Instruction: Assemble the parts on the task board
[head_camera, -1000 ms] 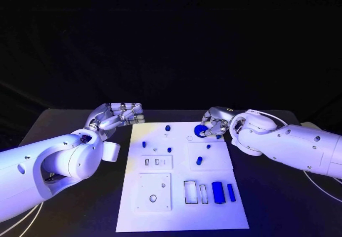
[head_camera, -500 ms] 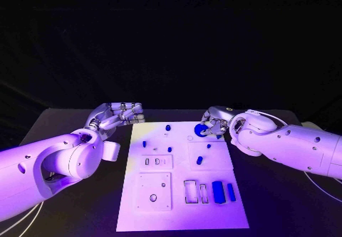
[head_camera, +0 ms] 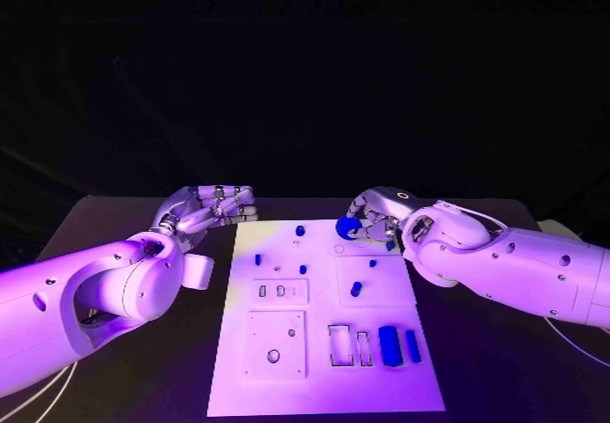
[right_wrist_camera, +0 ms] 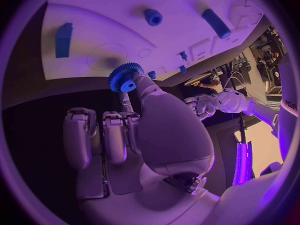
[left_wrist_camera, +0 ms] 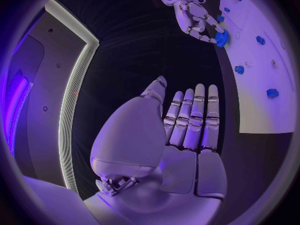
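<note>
Black tabletop (head_camera: 140, 388) and darkness frame the white task board (head_camera: 324, 388) lying between two white arms. Off the board's left edge, the left hand (head_camera: 210, 207) hovers with nothing in it; the left wrist view shows its fingers (left_wrist_camera: 194, 117) straight, side by side and pointing across the bare table, a detail the head view also shows. To that hand's right, small blue parts dot the board: a peg (head_camera: 300, 230) at the far edge, a slanted oblong piece (head_camera: 356, 287) nearer the middle, and two blue blocks (head_camera: 389, 344) lying beside the empty near slots. Farther right, at the board's far edge, the right hand (head_camera: 371, 220) pinches a blue gear (head_camera: 347, 227) between thumb and a fingertip. The right wrist view reveals what the head view cannot: the gear's (right_wrist_camera: 125, 77) toothed rim and centre hole, held just above a faint round recess (right_wrist_camera: 106, 60) in the board, with the remaining fingers (right_wrist_camera: 100, 135) curled beneath.
</note>
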Action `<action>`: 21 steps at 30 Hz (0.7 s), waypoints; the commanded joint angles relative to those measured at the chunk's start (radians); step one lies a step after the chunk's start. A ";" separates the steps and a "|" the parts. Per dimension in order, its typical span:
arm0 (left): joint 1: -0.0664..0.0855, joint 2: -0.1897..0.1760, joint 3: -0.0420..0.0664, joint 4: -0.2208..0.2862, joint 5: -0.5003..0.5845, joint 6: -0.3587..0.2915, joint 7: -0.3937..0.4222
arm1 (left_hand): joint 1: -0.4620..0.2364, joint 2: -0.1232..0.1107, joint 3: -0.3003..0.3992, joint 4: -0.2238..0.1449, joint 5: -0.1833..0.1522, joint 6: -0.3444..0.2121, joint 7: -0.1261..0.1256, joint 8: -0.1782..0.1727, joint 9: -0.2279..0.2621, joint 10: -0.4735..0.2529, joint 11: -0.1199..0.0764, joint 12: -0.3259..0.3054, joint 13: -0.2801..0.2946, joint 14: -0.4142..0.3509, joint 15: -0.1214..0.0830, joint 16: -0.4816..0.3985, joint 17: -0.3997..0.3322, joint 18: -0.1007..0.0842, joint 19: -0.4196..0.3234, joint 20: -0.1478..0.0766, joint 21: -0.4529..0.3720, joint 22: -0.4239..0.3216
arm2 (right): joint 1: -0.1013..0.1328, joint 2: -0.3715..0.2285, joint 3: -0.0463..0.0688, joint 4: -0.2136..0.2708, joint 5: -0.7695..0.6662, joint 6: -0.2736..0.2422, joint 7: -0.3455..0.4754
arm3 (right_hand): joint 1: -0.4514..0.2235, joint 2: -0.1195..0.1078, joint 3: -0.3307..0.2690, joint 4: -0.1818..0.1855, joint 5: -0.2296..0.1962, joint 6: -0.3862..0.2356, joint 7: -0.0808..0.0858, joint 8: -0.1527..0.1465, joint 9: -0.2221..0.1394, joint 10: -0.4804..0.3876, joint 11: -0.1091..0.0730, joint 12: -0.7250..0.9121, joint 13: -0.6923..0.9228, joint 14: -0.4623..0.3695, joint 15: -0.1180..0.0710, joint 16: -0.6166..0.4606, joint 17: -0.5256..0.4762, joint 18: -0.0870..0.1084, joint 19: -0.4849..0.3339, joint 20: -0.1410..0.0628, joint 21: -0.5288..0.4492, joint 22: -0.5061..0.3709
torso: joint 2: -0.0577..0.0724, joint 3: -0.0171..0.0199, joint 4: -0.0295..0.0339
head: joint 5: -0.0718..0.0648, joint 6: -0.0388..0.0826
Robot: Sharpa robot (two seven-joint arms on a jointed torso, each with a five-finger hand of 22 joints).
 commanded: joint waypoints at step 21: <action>0.001 0.016 0.001 0.004 -0.001 -0.003 0.014 | 0.010 0.002 0.002 -0.012 -0.005 -0.001 0.006 -0.006 -0.001 -0.006 0.001 -0.006 -0.001 -0.003 0.009 -0.009 -0.001 0.003 -0.009 0.005 -0.006 -0.003 | -0.013 0.200 -0.013 -0.035 -0.162 -0.013 -0.008 | -0.025 -0.011 0.017 -0.001 0.009 0.067 -0.042 -0.016 -0.001 0.079 -0.004 0.001 0.232 0.104 -0.006 0.005 0.248 -0.016 0.014 -0.006 0.002 0.122 | 0.003 -0.0009 0.0039 | -0.001 0.003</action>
